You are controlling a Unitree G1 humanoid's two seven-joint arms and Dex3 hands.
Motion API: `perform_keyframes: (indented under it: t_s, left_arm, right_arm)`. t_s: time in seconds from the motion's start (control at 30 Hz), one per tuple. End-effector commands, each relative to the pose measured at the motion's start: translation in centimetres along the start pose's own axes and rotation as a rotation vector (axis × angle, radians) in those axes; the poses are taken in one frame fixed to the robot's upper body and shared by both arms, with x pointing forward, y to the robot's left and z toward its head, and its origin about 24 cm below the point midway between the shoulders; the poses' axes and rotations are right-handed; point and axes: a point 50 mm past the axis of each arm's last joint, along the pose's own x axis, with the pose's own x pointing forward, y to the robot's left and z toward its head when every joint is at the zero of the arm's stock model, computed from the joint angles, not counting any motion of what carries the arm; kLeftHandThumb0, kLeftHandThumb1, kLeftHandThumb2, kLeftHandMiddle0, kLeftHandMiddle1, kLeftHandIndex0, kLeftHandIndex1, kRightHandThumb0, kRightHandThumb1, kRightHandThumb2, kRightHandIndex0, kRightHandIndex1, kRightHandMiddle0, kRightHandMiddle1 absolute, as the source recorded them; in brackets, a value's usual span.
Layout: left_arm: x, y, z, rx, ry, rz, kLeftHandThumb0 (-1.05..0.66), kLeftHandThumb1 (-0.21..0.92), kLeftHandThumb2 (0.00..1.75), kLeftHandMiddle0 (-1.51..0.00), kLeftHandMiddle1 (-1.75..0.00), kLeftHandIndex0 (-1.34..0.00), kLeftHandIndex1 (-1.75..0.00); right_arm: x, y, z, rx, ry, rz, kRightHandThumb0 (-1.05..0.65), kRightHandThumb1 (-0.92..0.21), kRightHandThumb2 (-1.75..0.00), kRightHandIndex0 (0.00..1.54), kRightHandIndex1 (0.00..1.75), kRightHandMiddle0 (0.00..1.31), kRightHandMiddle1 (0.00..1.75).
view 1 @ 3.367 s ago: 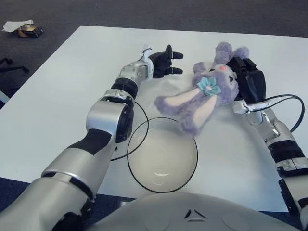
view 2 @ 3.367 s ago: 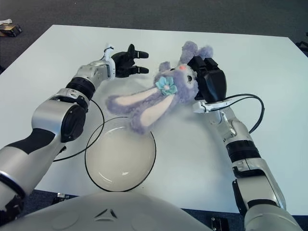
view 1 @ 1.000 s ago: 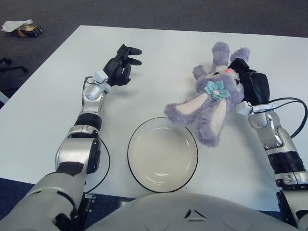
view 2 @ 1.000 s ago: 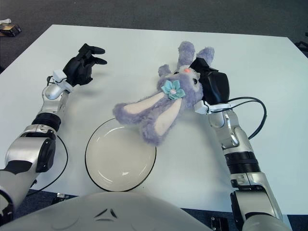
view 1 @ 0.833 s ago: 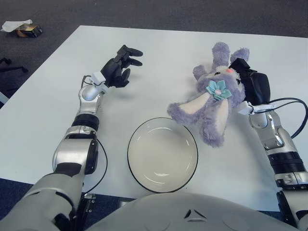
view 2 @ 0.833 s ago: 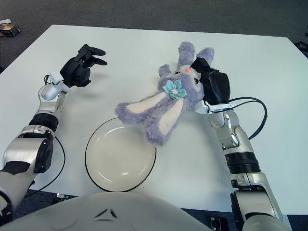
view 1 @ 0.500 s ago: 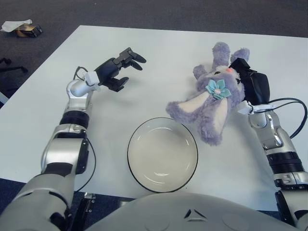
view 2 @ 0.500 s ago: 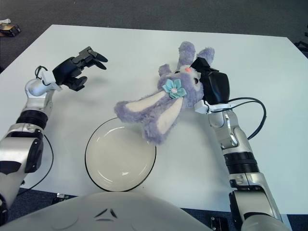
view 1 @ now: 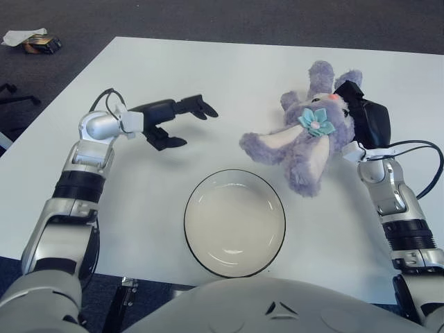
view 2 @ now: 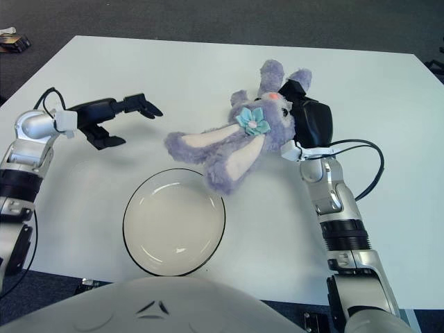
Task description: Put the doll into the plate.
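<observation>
left eye: white bench (view 1: 208, 69) on dark carpet, litter (view 1: 31, 40) on the floor far left | right hand (view 1: 366, 123) holds doll (view 1: 305, 142) beyond plate (view 1: 234, 222) | right eye: left hand (view 2: 111, 119) spread wide, holding nothing; litter barely visible

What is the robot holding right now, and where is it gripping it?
The right robot hand grips the purple plush bunny by its head end, ears trailing toward the plate. The left robot hand holds nothing, fingers spread.
</observation>
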Motion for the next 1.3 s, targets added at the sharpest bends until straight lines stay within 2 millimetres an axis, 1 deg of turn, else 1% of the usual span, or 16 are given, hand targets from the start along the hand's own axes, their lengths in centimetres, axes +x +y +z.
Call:
perform_keyframes:
  t_s: [0.0, 0.07, 0.17, 0.33, 0.47, 0.5, 0.6, 0.7, 0.8, 0.93, 1.13, 1.27]
  left_arm:
    - [-0.7, -1.0, 0.1, 0.067, 0.045, -0.035, -0.94, 0.84, 0.45, 0.00, -0.60, 0.00, -0.61]
    - [-0.7, -1.4, 0.2, 0.099, 0.058, -0.056, -0.96, 0.89, 0.41, 0.00, -0.48, 0.00, -0.47]
    - [-0.6, -1.6, 0.4, 0.127, 0.074, -0.074, -0.99, 0.91, 0.41, 0.00, -0.42, 0.00, -0.41]
    - [-0.4, -2.5, 0.1, 0.129, 0.133, -0.135, -1.01, 0.92, 0.47, 0.00, -0.35, 0.00, -0.37]
    - [-0.1, -3.5, 0.2, 0.072, 0.153, -0.134, -1.01, 0.92, 0.51, 0.00, -0.33, 0.00, -0.38]
    - [0.2, -3.9, 0.5, 0.061, 0.152, -0.124, -1.01, 0.92, 0.51, 0.00, -0.33, 0.00, -0.38]
    - [0.7, -4.4, 1.1, 0.041, 0.157, -0.103, -1.00, 0.92, 0.51, 0.00, -0.47, 0.00, -0.47]
    - [0.9, -4.8, 1.7, 0.027, 0.163, -0.078, -1.01, 0.92, 0.51, 0.00, -0.52, 0.00, -0.50]
    - [1.1, -5.1, 3.0, 0.007, 0.164, -0.046, -1.03, 0.92, 0.51, 0.00, -0.49, 0.00, -0.45]
    - [1.4, -5.4, 3.7, -0.019, 0.164, -0.010, -1.04, 0.92, 0.52, 0.00, -0.50, 0.00, -0.42]
    - [2.1, -6.2, 4.4, -0.050, 0.149, 0.051, -1.04, 0.92, 0.47, 0.00, -0.63, 0.00, -0.53]
    - [2.3, -6.7, 4.5, -0.082, 0.150, 0.062, -1.02, 0.92, 0.45, 0.00, -0.64, 0.00, -0.53]
  right_arm:
    - [0.4, -0.7, 0.1, 0.022, 0.019, -0.038, 0.00, -0.04, -1.65, 0.83, 1.75, 0.58, 1.75]
    - [0.4, -0.8, 0.1, 0.024, 0.029, -0.040, 0.00, -0.04, -1.64, 0.82, 1.75, 0.58, 1.75]
    - [0.5, -0.8, 0.1, 0.026, 0.039, -0.042, 0.00, -0.05, -1.64, 0.82, 1.75, 0.58, 1.75]
    - [0.6, -0.9, 0.1, 0.023, 0.051, -0.047, 0.00, -0.04, -1.64, 0.82, 1.75, 0.58, 1.75]
    - [0.7, -1.0, 0.0, 0.024, 0.055, -0.053, 0.00, -0.05, -1.63, 0.82, 1.75, 0.57, 1.75]
    - [0.7, -1.1, 0.0, 0.024, 0.056, -0.055, 0.00, -0.05, -1.63, 0.82, 1.75, 0.57, 1.75]
    - [0.8, -1.1, -0.1, 0.023, 0.060, -0.060, 0.00, -0.02, -1.66, 0.84, 1.75, 0.59, 1.75]
    - [1.0, -1.2, -0.2, 0.011, 0.061, -0.065, 0.00, -0.04, -1.65, 0.83, 1.75, 0.58, 1.75]
    - [1.1, -1.3, -0.2, 0.010, 0.067, -0.069, 0.00, -0.06, -1.62, 0.81, 1.75, 0.57, 1.75]
    - [1.1, -1.4, -0.2, 0.022, 0.073, -0.071, 0.00, -0.03, -1.65, 0.83, 1.75, 0.58, 1.75]
    - [1.2, -1.4, -0.2, 0.021, 0.078, -0.077, 0.00, -0.01, -1.68, 0.85, 1.75, 0.61, 1.75]
    - [1.3, -1.4, -0.2, 0.015, 0.077, -0.079, 0.00, -0.01, -1.68, 0.85, 1.75, 0.60, 1.75]
